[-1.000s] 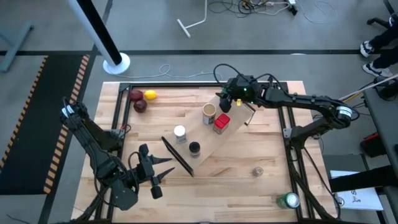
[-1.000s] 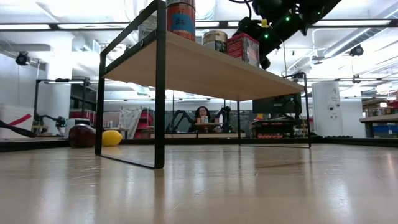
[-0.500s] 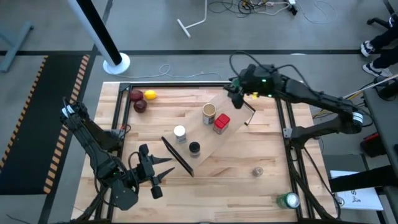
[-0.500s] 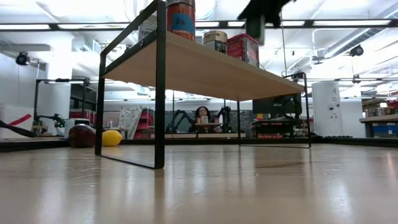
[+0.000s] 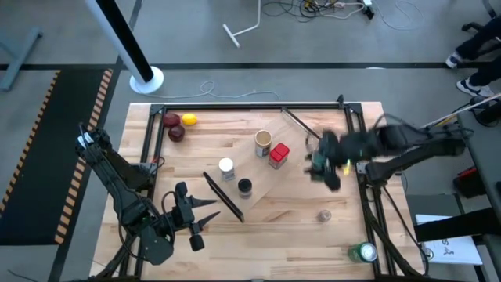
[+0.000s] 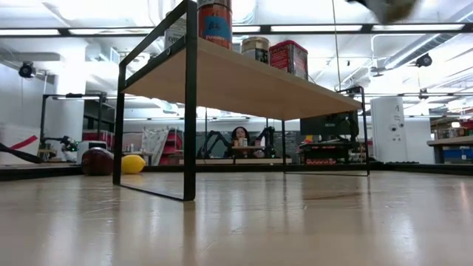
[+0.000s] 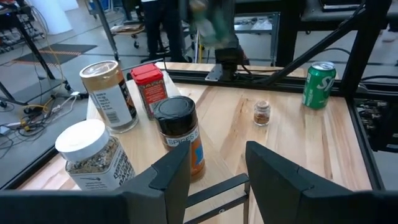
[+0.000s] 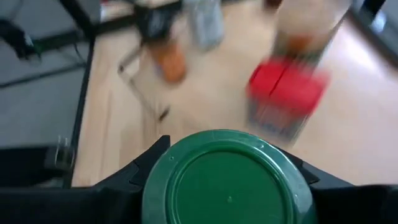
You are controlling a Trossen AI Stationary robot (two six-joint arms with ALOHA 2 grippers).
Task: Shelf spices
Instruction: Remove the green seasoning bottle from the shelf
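Green-lidded dark jar [image 8: 227, 186] sits clamped between the right gripper's [image 5: 325, 160] fingers, which are closed snug around its body, lid facing the wrist camera. I read that gripper as hanging over bare worktop [image 5: 203, 137] at about 3 o'clock from the red box [image 5: 279, 154], just off the shelf's [image 5: 270, 182] end. Half a second ago it was up at the shelf's 1 o'clock corner, and a second ago right over that end. So the arm has swung clear with the jar in hand, and this spice has just come off the shelf.

Nothing else has shifted. On the plank stand the tan cylinder [image 5: 263, 142], the red box, the white-capped jar [image 5: 226, 167] and the black-capped jar [image 5: 244, 187]. The tiny grey-capped jar [image 5: 324, 215] waits on the worktop toward 5 o'clock. The left gripper [image 5: 196, 223] stays parked at 7 o'clock, fingers drawn in and empty.
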